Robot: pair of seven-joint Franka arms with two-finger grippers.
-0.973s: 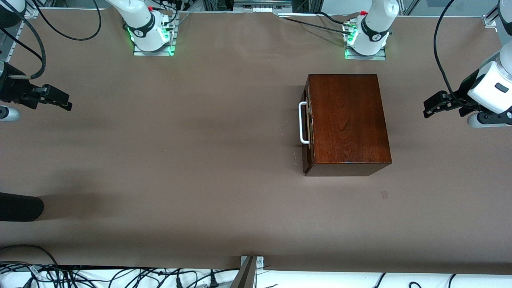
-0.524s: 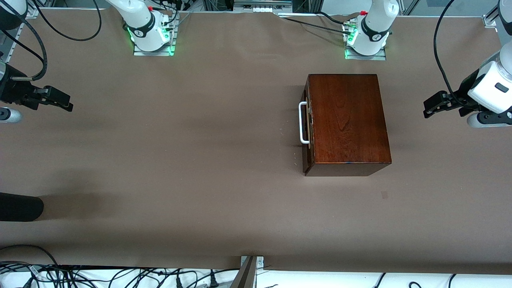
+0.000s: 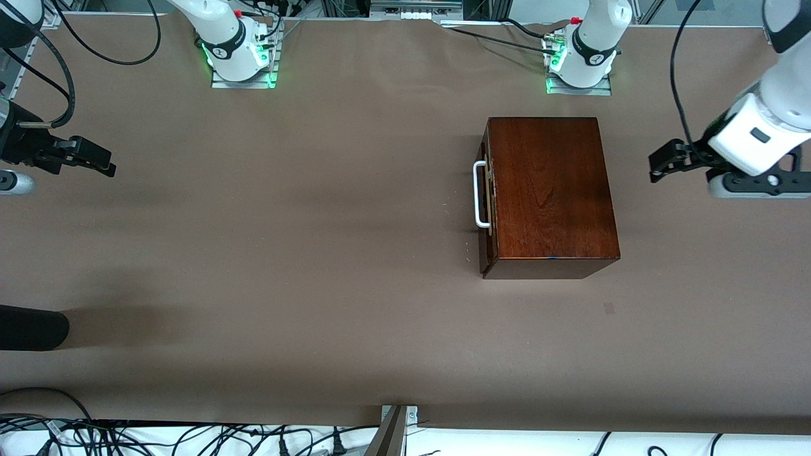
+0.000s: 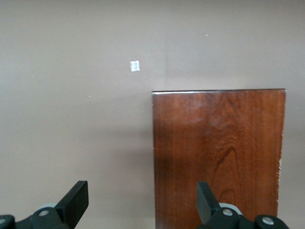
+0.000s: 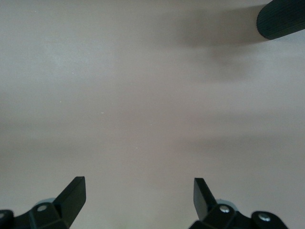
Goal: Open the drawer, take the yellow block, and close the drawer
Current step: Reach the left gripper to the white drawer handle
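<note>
Brown worktop (image 3: 317,253) carries mahogany box (image 3: 551,190) toward left arm's end. Drawer (image 3: 486,196) shut, white handle (image 3: 479,194) outward. Yellow block not visible. Left tool (image 3: 659,166) wide, empty, over worktop beside box. Right tool (image 3: 101,163) wide, empty, over worktop at right arm's end.

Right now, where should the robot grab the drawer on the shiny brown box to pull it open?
By the white loop handle on the dark wooden drawer front. It stands out from the shut drawer toward the right arm's end of the table, so coming from that end and pinching the bar probably works best.
</note>
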